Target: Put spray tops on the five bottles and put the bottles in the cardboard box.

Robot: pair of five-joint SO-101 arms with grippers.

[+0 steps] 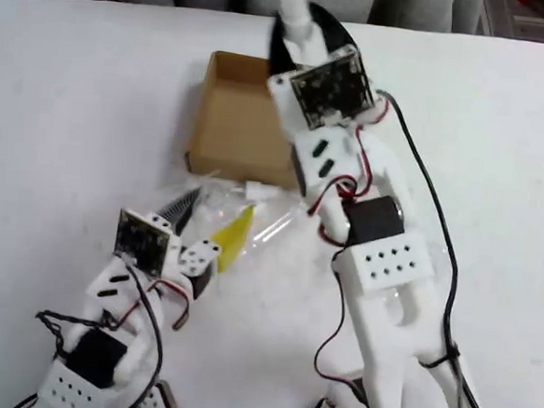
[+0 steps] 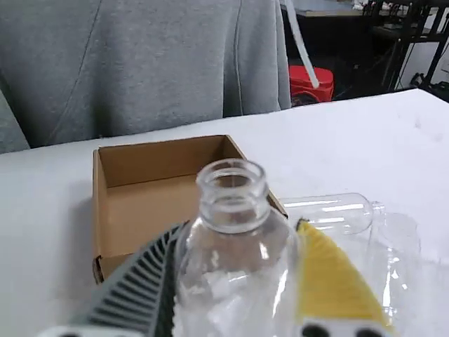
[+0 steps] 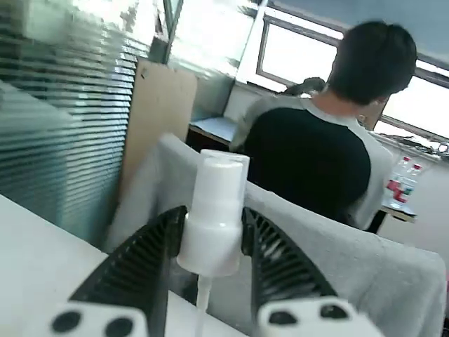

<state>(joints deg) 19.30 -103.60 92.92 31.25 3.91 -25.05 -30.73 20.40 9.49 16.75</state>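
- Gripping a clear bottle (image 2: pixel 231 274): left gripper (image 2: pixel 238 232) has its grey finger (image 2: pixel 140 288) and yellow finger (image 2: pixel 330 281) clamped on the bottle body. The neck pokes out past the fingertips and the mouth is uncapped.
- Cardboard box (image 2: pixel 151 165) sits on the table (image 2: pixel 42 210) just beyond the left jaws, open side up.
- Second clear bottle (image 2: pixel 326 213) lies on its side beyond the yellow finger's tip, near the box corner. I can't tell if it touches the box.
- Right gripper (image 3: pixel 212 217) is closed on a white spray top (image 3: pixel 214 189), with a black finger (image 3: pixel 140 267) on each side of its body. The head stands proud of the fingertips, and the thin dip tube (image 3: pixel 203 298) runs back between the jaws.
- High view: the right jaws are held up past the box's far side, well apart from the left jaws. The box lies between the two sets of jaws.
- Spray top and gripped bottle are not touching.
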